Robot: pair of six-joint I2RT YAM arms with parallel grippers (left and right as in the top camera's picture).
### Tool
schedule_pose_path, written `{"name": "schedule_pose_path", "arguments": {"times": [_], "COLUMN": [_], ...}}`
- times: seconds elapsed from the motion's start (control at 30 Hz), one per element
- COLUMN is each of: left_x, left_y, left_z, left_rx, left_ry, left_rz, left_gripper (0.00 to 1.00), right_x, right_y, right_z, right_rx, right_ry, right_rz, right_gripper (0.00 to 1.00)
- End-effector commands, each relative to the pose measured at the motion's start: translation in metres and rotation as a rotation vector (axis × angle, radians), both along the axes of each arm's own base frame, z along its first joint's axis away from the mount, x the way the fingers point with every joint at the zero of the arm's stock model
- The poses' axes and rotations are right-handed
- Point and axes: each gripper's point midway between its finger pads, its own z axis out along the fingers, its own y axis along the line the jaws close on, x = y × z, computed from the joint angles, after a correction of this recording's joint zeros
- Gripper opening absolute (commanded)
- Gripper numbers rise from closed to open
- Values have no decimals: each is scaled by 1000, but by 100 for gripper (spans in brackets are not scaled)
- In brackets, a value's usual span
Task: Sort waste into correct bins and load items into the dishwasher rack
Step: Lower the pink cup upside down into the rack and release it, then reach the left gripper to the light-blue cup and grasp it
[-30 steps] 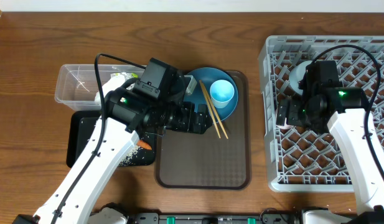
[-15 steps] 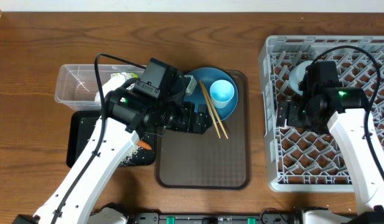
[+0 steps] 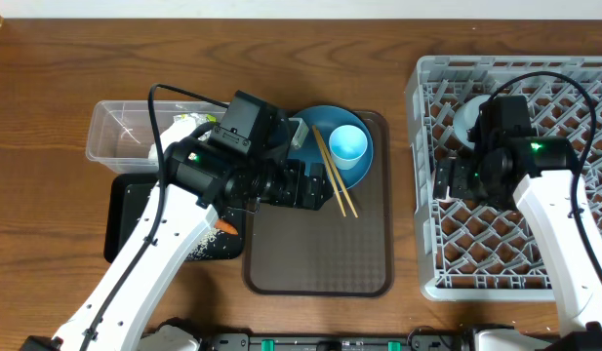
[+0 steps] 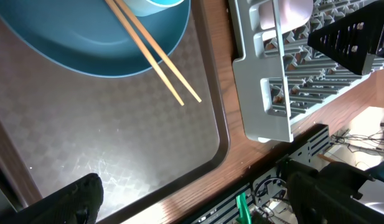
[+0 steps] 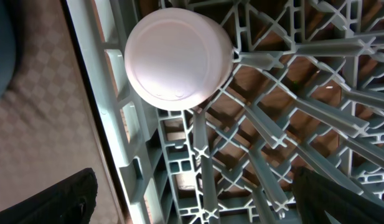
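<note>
While arm (image 3: 549, 200) blocks overhead, wrist shows pink cup (image 5: 178, 59).

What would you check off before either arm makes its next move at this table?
1. Left gripper open and holding nothing: ok.
2. Right gripper open and holding nothing: ok.
3. Pale pink plastic cup set upside down in the grey pegged plastic rack, released: ok.
4. Pair of wooden chopsticks uncovered, lying from the round blue plate down onto the brown rectangular serving tray: ok.
5. Light blue cup upright on the plate and clear of the chopsticks: cannot tell, they run right beside it.
6. Free cells in the rack for more items: ok.
</note>
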Motion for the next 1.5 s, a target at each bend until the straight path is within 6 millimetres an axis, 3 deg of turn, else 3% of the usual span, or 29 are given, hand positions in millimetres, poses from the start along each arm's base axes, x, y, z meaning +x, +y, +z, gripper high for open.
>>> {"name": "schedule_pose_path", "arguments": {"times": [0.0,0.37,0.67,1.0,1.1,1.2,1.3,1.37,1.43,1.47], "left_x": [1,1,1,47,63,84,102,110,117,120], "left_y": [2,2,2,-22,-28,-22,-13,-18,-30,-35], "left_z": [-3,-3,-3,29,36,25,0,-16,-29,-37], "left_rx": [16,16,15,-108,-139,-91,5,36,37,40], "left_ry": [1,1,1,-234,-277,-268,-245,-232,-229,-224], "left_rz": [2,2,2,9,39,173,305,325,310,303], "left_gripper": [97,97,97,97,93,88,86,86,98,98], "right_x": [7,6,1,-1,-1,-1,-1,-2,-2,-2], "right_y": [5,5,10,10,11,11,11,11,11,11], "right_z": [3,3,2,2,2,2,2,2,2,2], "right_rx": [5,30,57,60,60,60,63,63,63,63], "right_ry": [-25,-21,3,9,9,9,10,13,13,13], "right_rz": [12,-110,-103,-102,-101,-101,-100,-100,-100,-100], "right_gripper": [99,99,99,99,99,99,99,99,99,99]}}
